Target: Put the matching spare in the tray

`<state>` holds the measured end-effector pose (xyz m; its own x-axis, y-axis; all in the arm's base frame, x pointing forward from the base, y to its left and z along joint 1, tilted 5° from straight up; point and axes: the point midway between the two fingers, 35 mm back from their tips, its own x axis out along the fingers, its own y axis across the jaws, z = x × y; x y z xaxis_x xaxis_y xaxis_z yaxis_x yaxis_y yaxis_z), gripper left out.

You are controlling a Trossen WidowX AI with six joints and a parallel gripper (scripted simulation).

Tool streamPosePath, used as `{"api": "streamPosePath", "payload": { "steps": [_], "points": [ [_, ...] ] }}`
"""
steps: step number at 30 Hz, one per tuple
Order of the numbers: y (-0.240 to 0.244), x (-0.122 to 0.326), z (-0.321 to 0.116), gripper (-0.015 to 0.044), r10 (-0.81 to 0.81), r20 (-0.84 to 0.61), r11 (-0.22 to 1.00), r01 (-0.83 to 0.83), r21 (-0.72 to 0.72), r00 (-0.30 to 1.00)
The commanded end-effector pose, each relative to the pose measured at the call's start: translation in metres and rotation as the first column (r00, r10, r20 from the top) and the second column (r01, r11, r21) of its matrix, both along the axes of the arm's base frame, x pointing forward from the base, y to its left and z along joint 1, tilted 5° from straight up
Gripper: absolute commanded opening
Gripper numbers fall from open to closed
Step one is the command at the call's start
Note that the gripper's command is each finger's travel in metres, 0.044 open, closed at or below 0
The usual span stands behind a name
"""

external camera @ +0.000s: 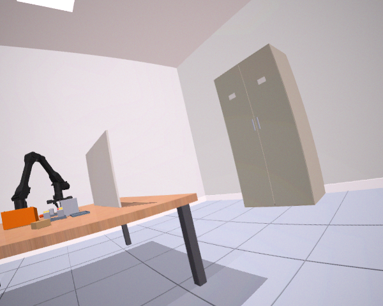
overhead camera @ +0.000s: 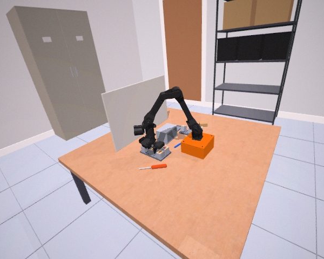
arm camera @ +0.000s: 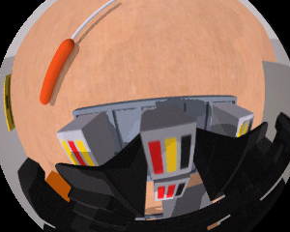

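Closed firmly on a grey block with red, yellow and black stripes (arm camera: 170,151): the black two-fingered pincer (overhead camera: 154,150) (external camera: 57,204) (arm camera: 163,131). Held upright at the middle of a slate-grey compartmented rack (overhead camera: 160,159) (arm camera: 155,101), apparently not lifted out. To either side in the same rack, a grey block with yellow-red-yellow stripes (overhead camera: 162,152) (arm camera: 78,149) and a grey block with yellow stripes (arm camera: 237,118), partly hidden.

Step in hand, by judgement: grasp just made, lift to follow. Whether correctly matched, impossible to tell; no readable mounted-unit code for certain. Next, raise straight up, high enough to clear the rack walls and both neighbours, then carry to the tray, lower and release. Beware of brushing a side block or tipping the rack on the way out.

Farther out, a grey angular housing (overhead camera: 162,134) (external camera: 69,206), and near it a shallow slate-grey tray (external camera: 80,213), probably the destination. On the desk (overhead camera: 198,195) (external camera: 145,210) (arm camera: 159,48) too, a red-orange-handled screwdriver (overhead camera: 159,166) (arm camera: 57,72) beside the rack, a blue pen-like stick (overhead camera: 177,145) and, under the arm's base, a bright orange box (overhead camera: 191,150) (external camera: 19,218). Beyond, an upright pale panel (overhead camera: 134,111) (external camera: 101,171).
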<state>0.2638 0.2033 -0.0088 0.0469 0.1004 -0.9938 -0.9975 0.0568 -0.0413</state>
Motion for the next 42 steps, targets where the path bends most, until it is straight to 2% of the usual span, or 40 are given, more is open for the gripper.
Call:
{"api": "streamPosePath", "payload": {
  "steps": [1,2,10,20,27,37,42],
  "points": [
    [0.0,0.0,0.0,0.0017,0.0,-0.001,1.0,0.0,0.001,1.0],
    [0.0,0.0,0.0,0.0,0.0,-0.001,1.0,0.0,0.001,1.0],
    [0.0,0.0,0.001,0.0,0.0,0.0,1.0,0.0,0.001,1.0],
    [-0.007,-0.003,0.074,0.0,-0.005,0.002,1.0,0.005,-0.004,1.0],
    [-0.007,-0.002,0.08,0.0,-0.011,0.003,1.0,0.011,-0.002,1.0],
    [-0.019,-0.013,0.146,0.0,-0.006,0.002,1.0,0.006,-0.005,1.0],
    [-0.021,-0.013,0.151,0.0,-0.006,0.002,1.0,0.006,-0.005,1.0]
  ]
}}
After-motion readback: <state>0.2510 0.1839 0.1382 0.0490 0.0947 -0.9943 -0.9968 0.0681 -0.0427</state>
